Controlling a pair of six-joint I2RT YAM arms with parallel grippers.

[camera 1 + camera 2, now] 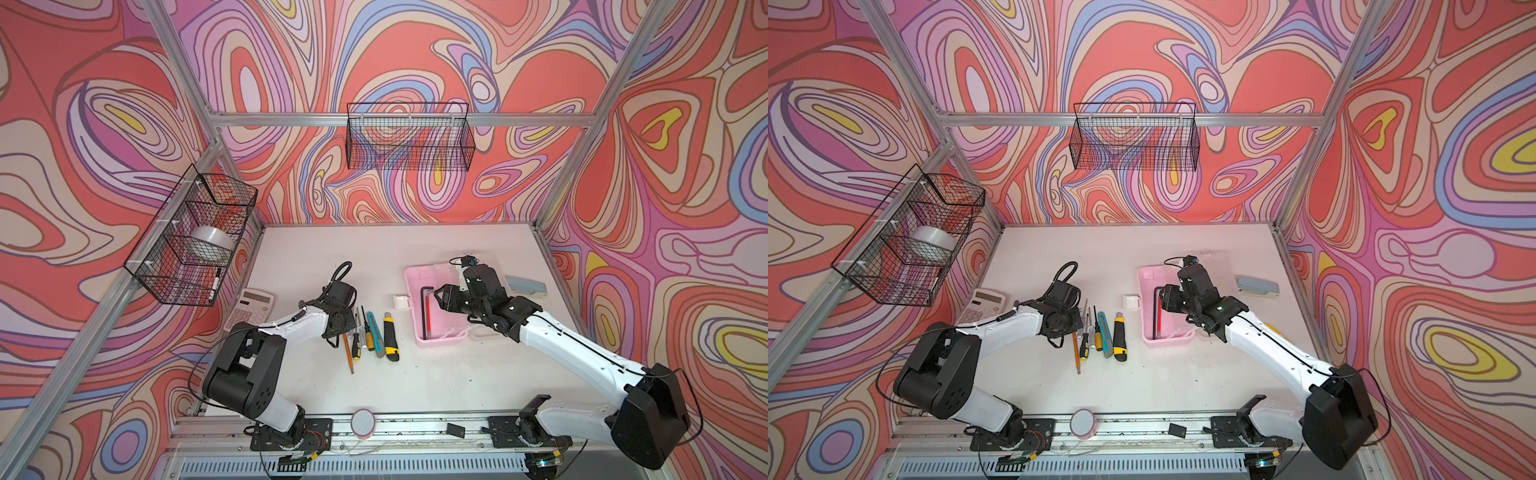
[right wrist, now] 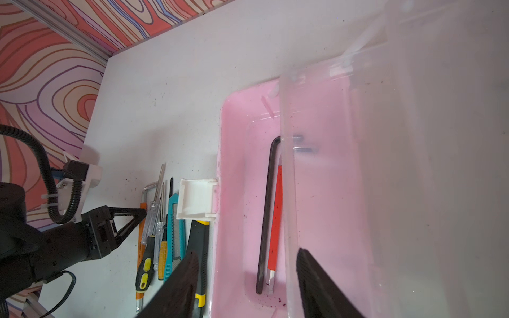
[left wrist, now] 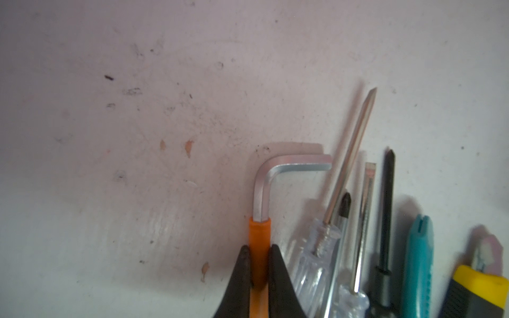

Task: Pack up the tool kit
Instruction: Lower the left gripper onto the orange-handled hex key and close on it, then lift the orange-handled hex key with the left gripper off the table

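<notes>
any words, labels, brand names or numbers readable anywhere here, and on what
No text can be read in any view.
calculator: key markings too small and blurred to read.
yellow-and-black utility knife: no legible marking.
marker in the wire basket: print, if any, too small to tell.

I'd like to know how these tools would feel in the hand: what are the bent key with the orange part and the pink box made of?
The bent key looks like bare metal, silvery with a brushed sheen. Its orange sleeve seems to be plastic or rubber, with a matte finish. The pink box is probably moulded plastic: smooth, faintly glossy, with rounded corners.
</notes>
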